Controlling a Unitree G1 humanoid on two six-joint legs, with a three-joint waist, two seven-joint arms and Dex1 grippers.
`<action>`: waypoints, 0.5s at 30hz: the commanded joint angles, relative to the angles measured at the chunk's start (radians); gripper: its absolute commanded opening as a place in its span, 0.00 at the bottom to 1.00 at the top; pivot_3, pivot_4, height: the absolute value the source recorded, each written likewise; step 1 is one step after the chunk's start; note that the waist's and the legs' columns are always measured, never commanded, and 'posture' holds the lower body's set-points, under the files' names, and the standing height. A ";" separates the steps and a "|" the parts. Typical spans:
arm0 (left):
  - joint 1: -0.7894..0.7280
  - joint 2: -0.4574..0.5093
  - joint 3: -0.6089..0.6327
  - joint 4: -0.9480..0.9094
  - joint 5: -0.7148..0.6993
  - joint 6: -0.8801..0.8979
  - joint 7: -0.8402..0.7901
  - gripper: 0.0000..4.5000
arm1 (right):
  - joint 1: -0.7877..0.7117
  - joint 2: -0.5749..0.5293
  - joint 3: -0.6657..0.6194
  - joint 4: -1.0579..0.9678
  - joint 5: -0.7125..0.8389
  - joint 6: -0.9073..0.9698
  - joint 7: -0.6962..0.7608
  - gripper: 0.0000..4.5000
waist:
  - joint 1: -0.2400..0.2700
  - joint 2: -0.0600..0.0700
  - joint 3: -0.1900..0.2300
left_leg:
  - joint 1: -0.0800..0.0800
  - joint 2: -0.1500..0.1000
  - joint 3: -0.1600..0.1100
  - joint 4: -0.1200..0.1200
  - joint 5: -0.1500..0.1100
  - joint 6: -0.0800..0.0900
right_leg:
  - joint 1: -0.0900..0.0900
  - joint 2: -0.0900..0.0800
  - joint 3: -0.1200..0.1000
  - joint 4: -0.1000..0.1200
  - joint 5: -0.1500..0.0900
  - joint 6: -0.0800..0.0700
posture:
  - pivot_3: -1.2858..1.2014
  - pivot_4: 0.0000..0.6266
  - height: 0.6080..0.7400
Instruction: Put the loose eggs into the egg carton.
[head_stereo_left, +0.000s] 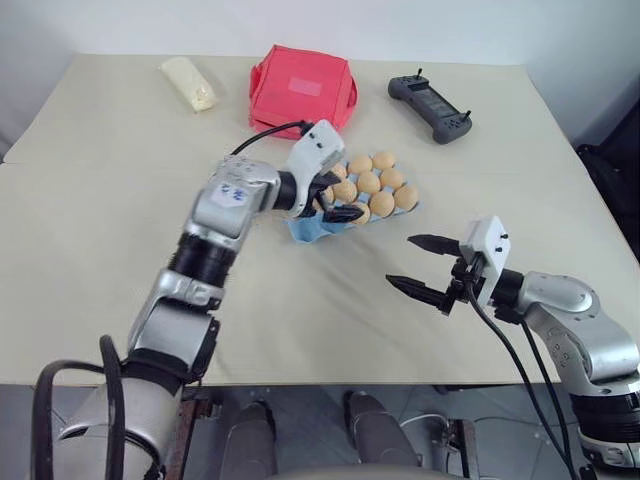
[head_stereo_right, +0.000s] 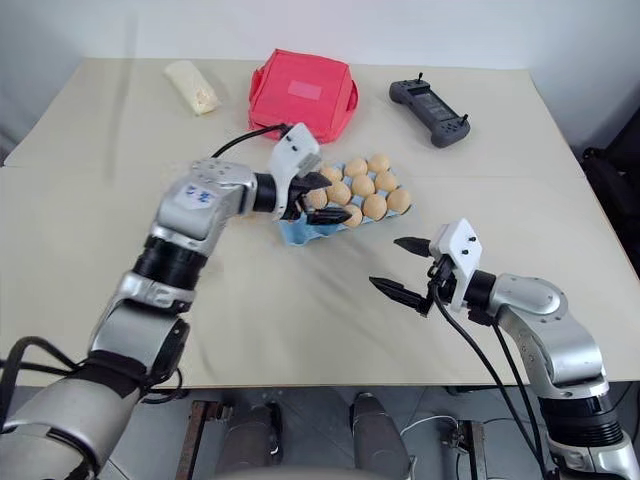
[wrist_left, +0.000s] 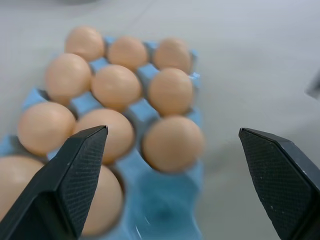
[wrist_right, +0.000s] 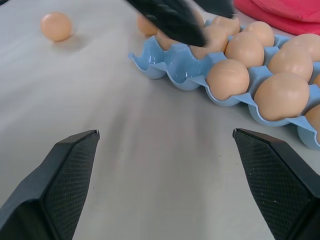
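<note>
The light blue egg carton (head_stereo_left: 305, 230) lies mid-table with several tan eggs (head_stereo_left: 369, 182) seated in its cups. The cups at its near-left end (wrist_right: 170, 67) are bare. My left gripper (head_stereo_left: 335, 200) hovers over that end, open, with nothing between its fingers (wrist_left: 75, 175); seated eggs (wrist_left: 172, 142) lie beneath it. One loose egg (wrist_right: 56, 26) rests on the table beyond the carton's end in the right wrist view. My right gripper (head_stereo_left: 400, 260) stands open above bare table to the right of the carton, empty, pointing toward it.
A red fabric bag (head_stereo_left: 303, 87) sits behind the carton. A black controller (head_stereo_left: 430, 108) lies at the back right and a pale roll (head_stereo_left: 189, 82) at the back left. The table's front edge (head_stereo_left: 330, 382) runs below both arms.
</note>
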 joint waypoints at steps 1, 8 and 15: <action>0.084 0.067 0.026 -0.195 -0.079 0.065 -0.068 1.00 | -0.013 -0.016 -0.029 -0.021 0.014 -0.011 0.018 1.00 | 0.002 0.000 0.000 | 0.000 0.000 0.000 0.000 0.000 0.000 | 0.000 0.000 0.000 0.000 0.000 0.000 | 0.52 0.24 1.00; 0.264 0.158 0.198 -0.435 -0.214 0.192 -0.019 1.00 | -0.042 -0.023 -0.028 0.000 0.023 -0.001 0.054 1.00 | 0.002 0.000 0.000 | 0.001 0.000 0.000 0.005 0.001 0.001 | 0.001 0.000 0.000 0.005 0.000 0.000 | 0.52 0.24 1.00; 0.492 0.280 0.387 -0.587 -0.318 0.262 0.011 1.00 | -0.084 -0.027 -0.011 0.034 0.023 0.008 0.093 1.00 | -0.009 0.000 0.000 | 0.004 0.000 0.000 0.004 0.001 0.001 | 0.002 0.000 0.000 0.007 -0.001 -0.001 | 0.52 0.24 1.00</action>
